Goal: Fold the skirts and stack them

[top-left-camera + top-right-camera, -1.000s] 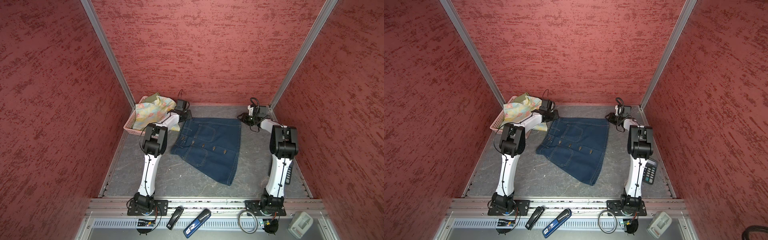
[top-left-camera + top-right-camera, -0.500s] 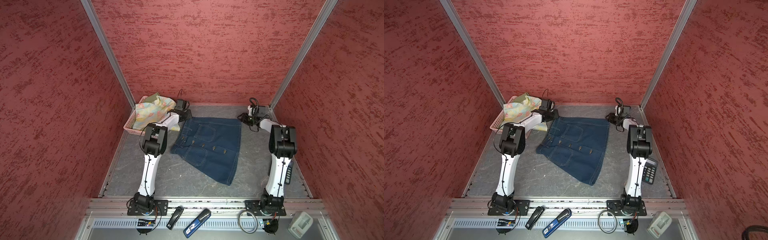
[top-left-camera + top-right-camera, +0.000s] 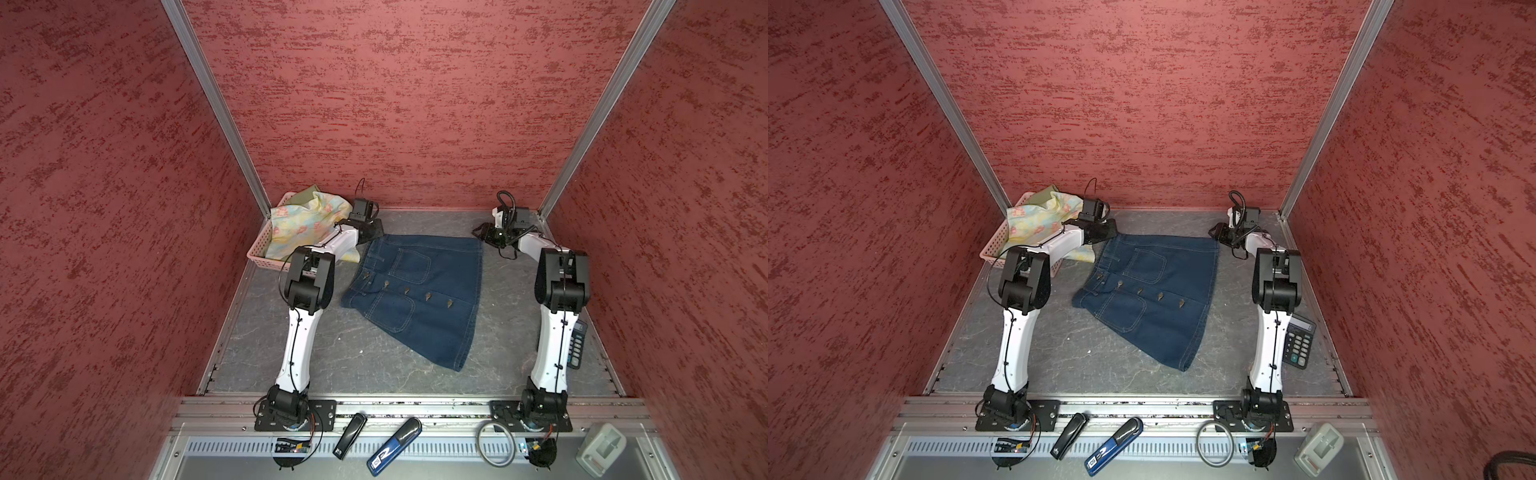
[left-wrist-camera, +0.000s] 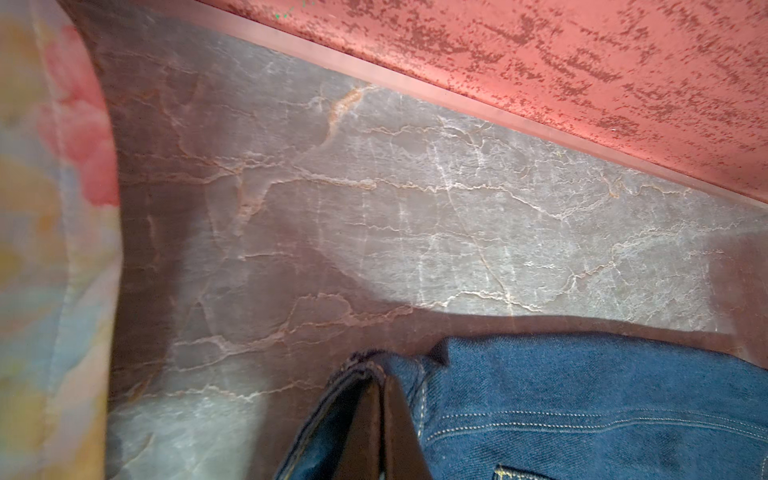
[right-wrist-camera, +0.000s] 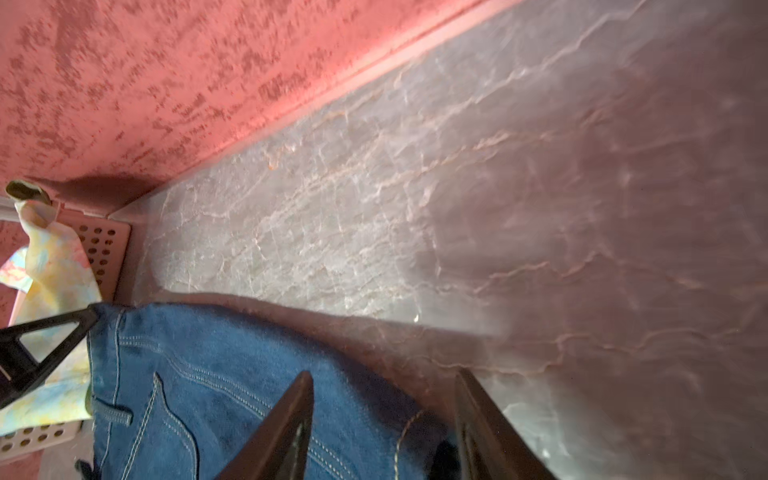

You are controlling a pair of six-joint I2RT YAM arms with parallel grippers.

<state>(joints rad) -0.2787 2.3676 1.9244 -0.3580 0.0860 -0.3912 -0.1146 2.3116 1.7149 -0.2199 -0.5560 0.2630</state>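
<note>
Denim skirt (image 3: 419, 291): dark blue, button front up, spread flat on the middle of the grey table (image 3: 332, 357).
Left gripper (image 4: 380, 380): fingers together, pinching the waistband's far corner.
Right gripper (image 5: 382, 374): fingers apart over the far hem corner, gripping nothing.
Floral skirt (image 3: 303, 224): draped over the pink basket (image 3: 259, 254) in the far left corner.
Olive skirt (image 3: 305, 194): beneath the floral one, partly visible.

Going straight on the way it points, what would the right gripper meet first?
The right gripper would probably meet the far hem corner of the denim skirt; its open jaws straddle that corner. Depth is unclear.
</note>
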